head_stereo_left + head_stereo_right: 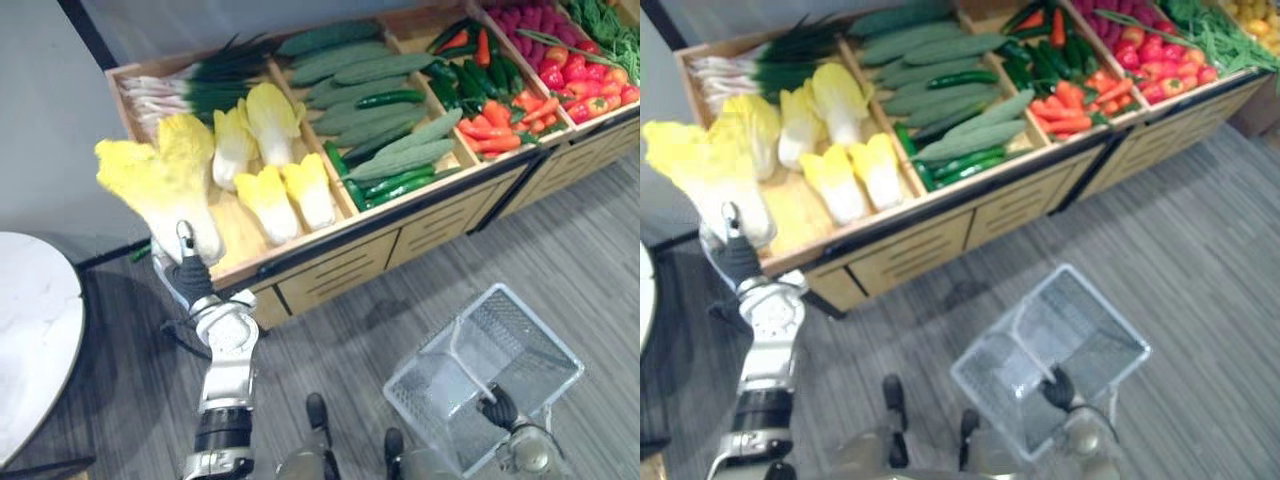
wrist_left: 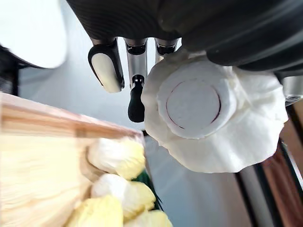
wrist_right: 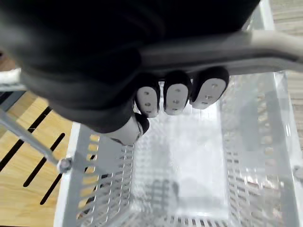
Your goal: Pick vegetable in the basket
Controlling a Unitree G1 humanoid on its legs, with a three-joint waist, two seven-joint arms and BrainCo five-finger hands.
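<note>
Grey plank floor; wooden stand, vegetables sorted in compartments. One cabbage (crinkled yellow leaves, smooth white round-cut base) held up over stand's left front corner, left hand clasped round base. White wire basket well apart, handle gripped by curled right hand.

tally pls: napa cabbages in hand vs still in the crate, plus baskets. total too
Napa cabbage in the left robot hand: 1
Napa cabbages lying in the crate: 5; the held one may hide more
Wire basket, empty, handle in the right robot hand: 1
Total: 7
</note>
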